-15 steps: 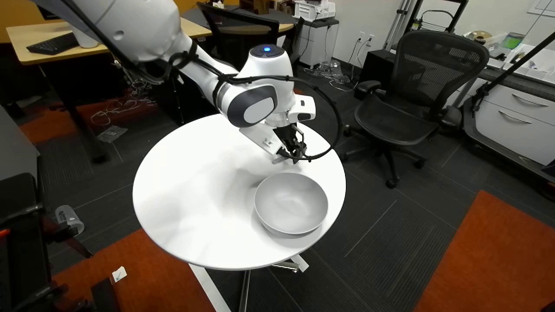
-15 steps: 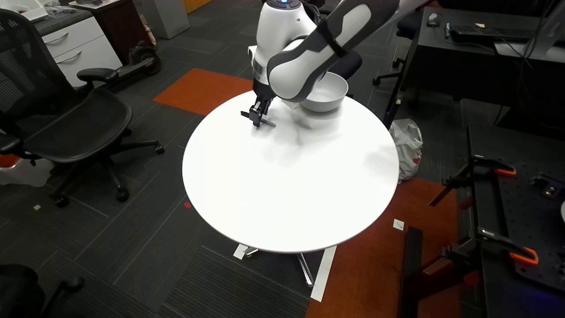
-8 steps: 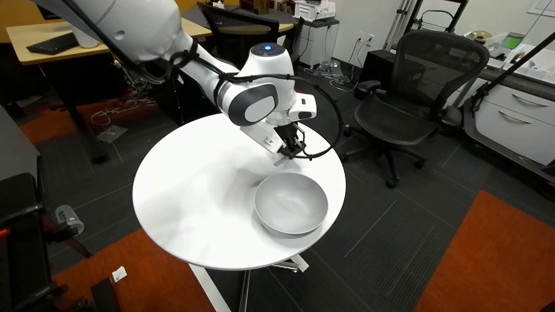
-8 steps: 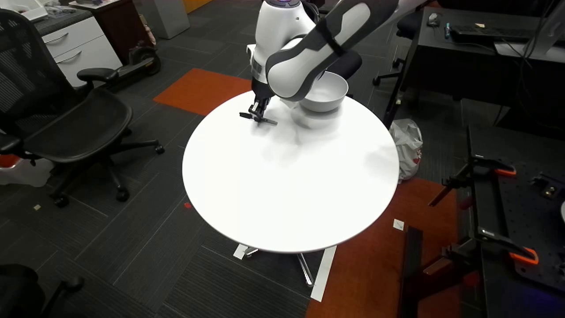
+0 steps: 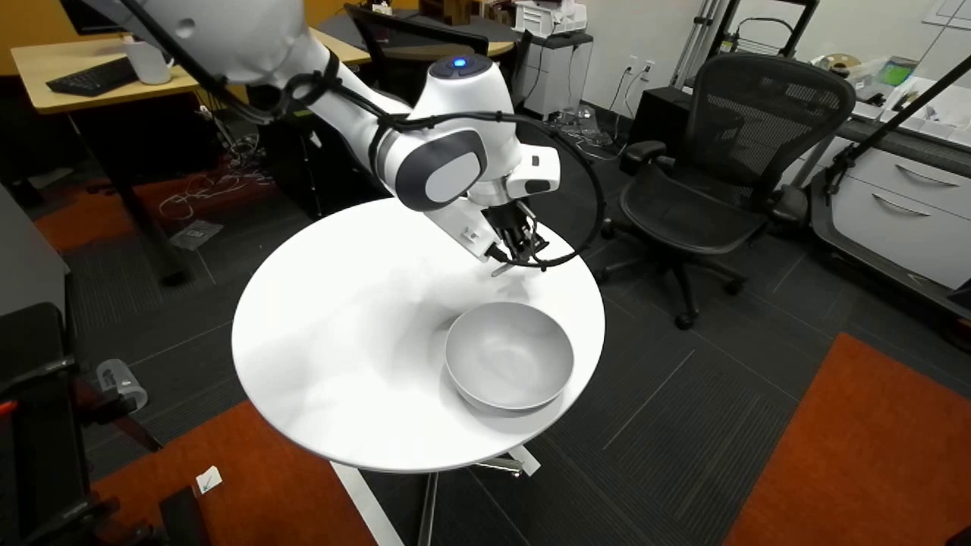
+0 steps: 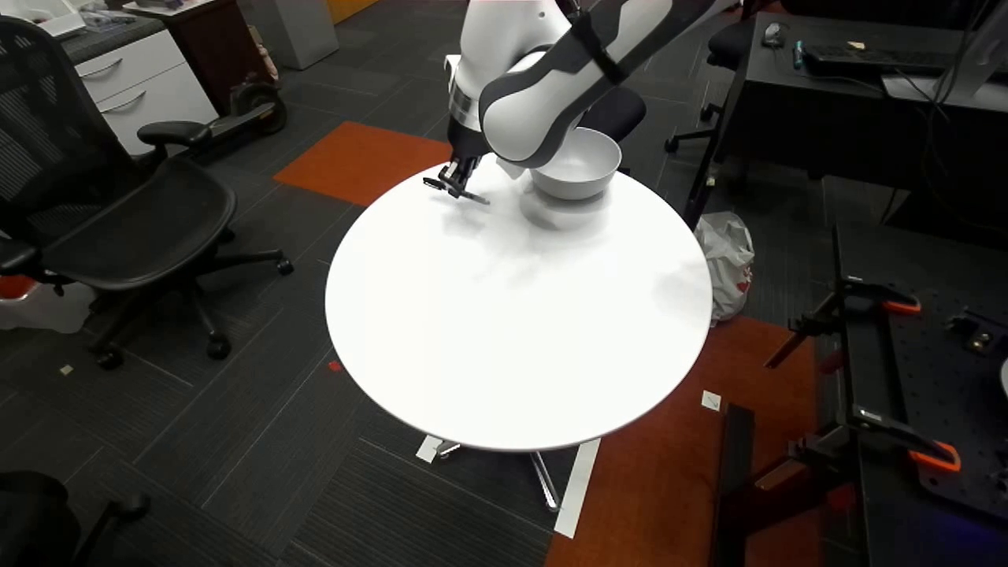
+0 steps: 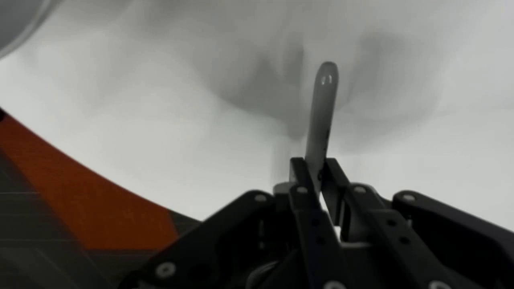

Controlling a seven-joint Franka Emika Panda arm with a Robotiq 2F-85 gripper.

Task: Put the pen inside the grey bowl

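- One pen (image 7: 321, 116) sits pinched in the gripper (image 7: 315, 164), a finger pressed to each side of its barrel, one end jutting ahead in the wrist view.
- By the shadows, the pen seems to hang just above the table (image 5: 326, 341), near the bowl (image 5: 510, 356) but not over it.
- Likely light and stiff, so a modest squeeze should do, and breakage is hardly a worry. Its barrel shows a glint near the rounded tip (smooth plastic, I would guess), so it may slip or swivel if knocked.
- Best hold is about mid-length, square across the barrel. That looks close to the present one: in an exterior view a dark end (image 6: 433, 183) sticks out past one side of the gripper and a grey end (image 6: 478, 198) past the other.
- Over the bowl, both jutting ends will need to clear the rim; a low release should curb any bounce.
- The table is round, white and smooth, so a dropped pen could roll; the bowl stands near its edge.
- Around it: dark carpet (image 5: 683, 470) with orange patches (image 5: 865, 455), a black chair (image 5: 758, 144), a pale bag (image 6: 726, 264).
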